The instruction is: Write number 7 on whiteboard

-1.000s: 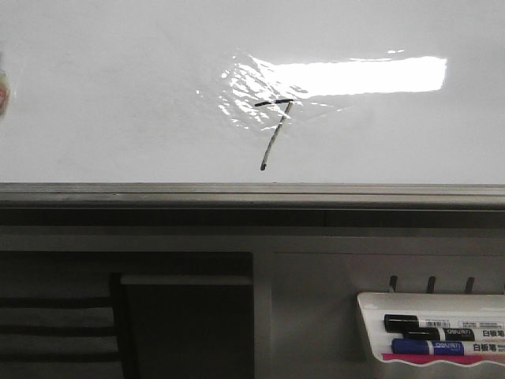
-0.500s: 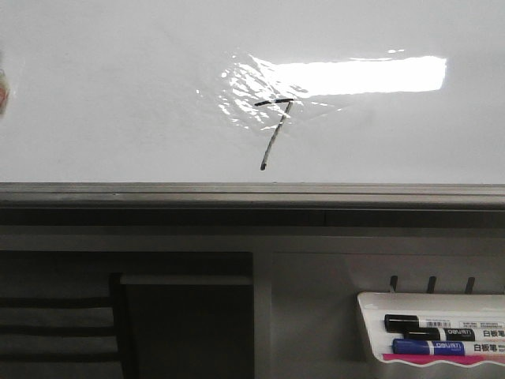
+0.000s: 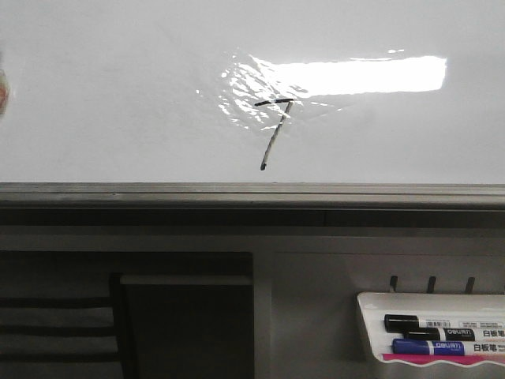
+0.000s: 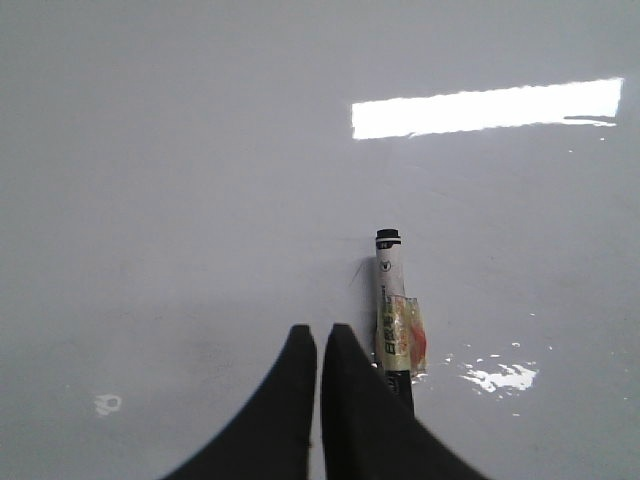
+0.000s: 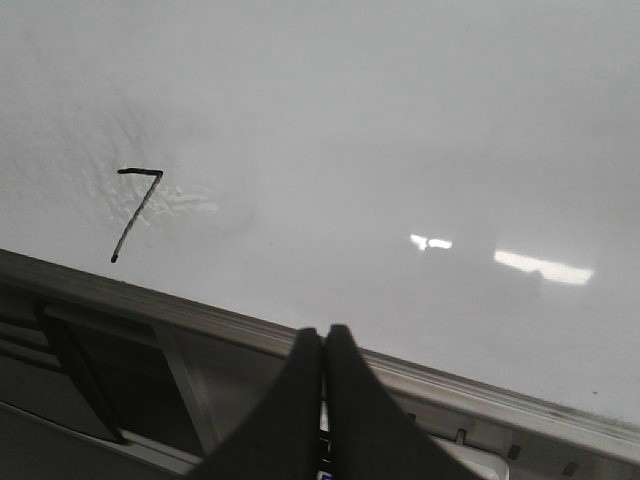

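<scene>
The whiteboard (image 3: 118,95) is glossy white with a bright rectangular glare and a grey edge rail (image 3: 252,193). A thin black number 7 (image 3: 272,130) is drawn on it just left of the glare; it also shows in the right wrist view (image 5: 136,213). My left gripper (image 4: 318,335) is shut and empty over the bare board (image 4: 150,200). A marker (image 4: 393,300) with yellow-orange tape lies just beside its fingers, not between them. My right gripper (image 5: 322,335) is shut and empty over the rail (image 5: 200,320). Neither gripper shows in the front view.
A white marker tray (image 3: 371,316) hangs below the rail at the front right and holds a black marker (image 3: 426,322) and a blue marker (image 3: 430,347). A dark opening (image 3: 185,332) lies under the rail. A scrap of orange shows at the board's left edge (image 3: 2,91).
</scene>
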Controlling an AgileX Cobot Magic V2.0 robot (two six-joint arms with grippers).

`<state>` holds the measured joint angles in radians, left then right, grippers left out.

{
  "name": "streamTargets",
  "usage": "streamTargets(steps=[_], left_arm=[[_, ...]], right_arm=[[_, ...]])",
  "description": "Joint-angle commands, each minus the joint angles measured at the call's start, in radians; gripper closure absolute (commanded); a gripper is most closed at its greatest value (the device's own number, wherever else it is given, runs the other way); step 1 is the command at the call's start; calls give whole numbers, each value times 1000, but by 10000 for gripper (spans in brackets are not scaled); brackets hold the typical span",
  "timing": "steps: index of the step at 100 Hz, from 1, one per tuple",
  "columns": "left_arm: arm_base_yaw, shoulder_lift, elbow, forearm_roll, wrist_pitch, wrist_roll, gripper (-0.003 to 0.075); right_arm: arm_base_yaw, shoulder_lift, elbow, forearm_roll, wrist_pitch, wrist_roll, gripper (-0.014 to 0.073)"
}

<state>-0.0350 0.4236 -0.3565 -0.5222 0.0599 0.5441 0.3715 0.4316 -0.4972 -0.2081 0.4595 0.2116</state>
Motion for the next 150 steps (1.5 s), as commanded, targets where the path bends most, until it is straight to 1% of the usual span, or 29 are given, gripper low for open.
streamTargets(steps=[1,24,35,51,62,67,68,69,70,72,73,74,78,82,97,98,101,150], left_arm=[[-3,10,-27,-12,-75,-8,741],[-12,-2,-20,-12,-75,-8,741],[-19,-107,27,-12,-75,-8,741],[-13,-310,146,-12,-76,-7,741],[-13,-391,217,-10,-80,-11,741],[-13,-417,243,39,-78,-54,741],[-13,-421,247,52,-78,-81,741],[-13,-428,257,97,-78,-115,741],[-13,-431,257,97,-78,-132,741],[-13,-440,267,147,-78,-170,741],[-13,-446,273,182,-78,-231,741],[-13,-448,276,199,-78,-231,741],[-13,-457,294,296,-78,-353,741],[-13,-457,310,356,-86,-449,741],[-13,-457,395,498,-151,-592,741],[-13,-457,392,501,-127,-596,741],[-13,-457,389,501,-111,-600,741],[-13,-457,392,501,-119,-600,741]], right_arm=[[-4,5,-24,-18,-66,-2,665],[-4,5,-24,-18,-66,-2,665],[-4,5,-24,-18,-66,-2,665],[-4,5,-24,-18,-66,-2,665],[-4,5,-24,-18,-66,-2,665],[-4,5,-24,-18,-66,-2,665],[-4,5,-24,-18,-66,-2,665],[-4,5,-24,-18,-66,-2,665],[-4,5,-24,-18,-66,-2,665],[-4,5,-24,-18,-66,-2,665],[-4,5,-24,-18,-66,-2,665],[-4,5,-24,-18,-66,-2,665],[-4,5,-24,-18,-66,-2,665],[-4,5,-24,-18,-66,-2,665],[-4,5,-24,-18,-66,-2,665],[-4,5,-24,-18,-66,-2,665],[-4,5,-24,-18,-66,-2,665],[-4,5,-24,-18,-66,-2,665]])
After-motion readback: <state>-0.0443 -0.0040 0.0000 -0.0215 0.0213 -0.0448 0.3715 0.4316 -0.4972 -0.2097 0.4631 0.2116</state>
